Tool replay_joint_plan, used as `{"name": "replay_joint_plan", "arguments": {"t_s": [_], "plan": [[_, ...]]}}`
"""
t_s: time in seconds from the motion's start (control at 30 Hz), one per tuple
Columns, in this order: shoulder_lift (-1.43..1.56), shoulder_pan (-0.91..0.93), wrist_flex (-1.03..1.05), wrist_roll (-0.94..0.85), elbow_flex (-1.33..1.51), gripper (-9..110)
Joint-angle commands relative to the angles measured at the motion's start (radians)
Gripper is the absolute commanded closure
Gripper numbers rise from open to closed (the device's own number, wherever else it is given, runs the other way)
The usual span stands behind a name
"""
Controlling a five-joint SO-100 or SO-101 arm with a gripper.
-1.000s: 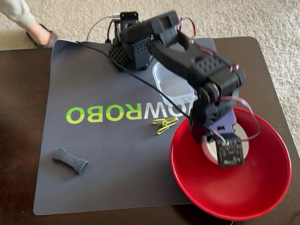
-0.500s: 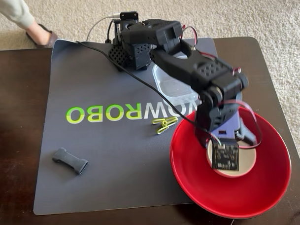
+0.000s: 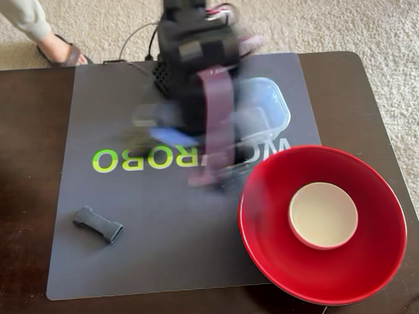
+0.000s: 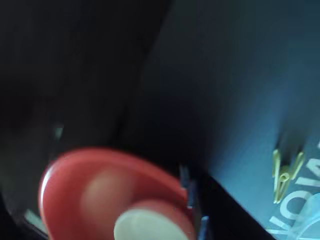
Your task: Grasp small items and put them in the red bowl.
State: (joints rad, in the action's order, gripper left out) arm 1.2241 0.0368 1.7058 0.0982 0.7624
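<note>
— Arm's pose? 
— Folded back over its base at the far edge of the mat [image 3: 129, 235], motion-blurred in the fixed view, forearm hanging down toward the lettering, up and left of the red bowl [image 3: 323, 263].

— Claw [image 3: 207, 174]? 
— Smeared into a dark streak just left of the red bowl's rim. Cannot tell how far apart the fingers stand, nor whether anything is held.

— Left to right, then? 
— Far left of the red bowl, on the mat: dark grey oblong piece [image 3: 97, 224], lying flat. Up and left of the red bowl, partly behind the arm: clear plastic tub [image 3: 270, 113]. Inside the red bowl, about centred: small white dish [image 3: 323, 214]. Red bowl itself half on the mat, half on the dark counter [image 3: 18, 205].

— Wrist view? 
— Blurry. Red bowl [image 4: 85, 190] lower left with the white dish [image 4: 145, 227] in it; yellow-green clip [image 4: 286, 172] well to the bowl's right, on the mat.
</note>
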Motion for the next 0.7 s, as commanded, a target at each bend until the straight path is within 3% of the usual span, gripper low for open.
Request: {"name": "replay_joint_plan", "arguments": {"t_s": [0.0, 0.23, 0.43, 0.67], "plan": [[0.072, 0.204, -0.011, -0.040, 0.114, 55], [0.164, 0.526, -0.169, -0.048, 0.466, 60], [0.244, 0.574, -0.362, -0.054, 0.749, 62], [0.089, 0.555, -0.460, -0.051, 0.696, 63]]}}
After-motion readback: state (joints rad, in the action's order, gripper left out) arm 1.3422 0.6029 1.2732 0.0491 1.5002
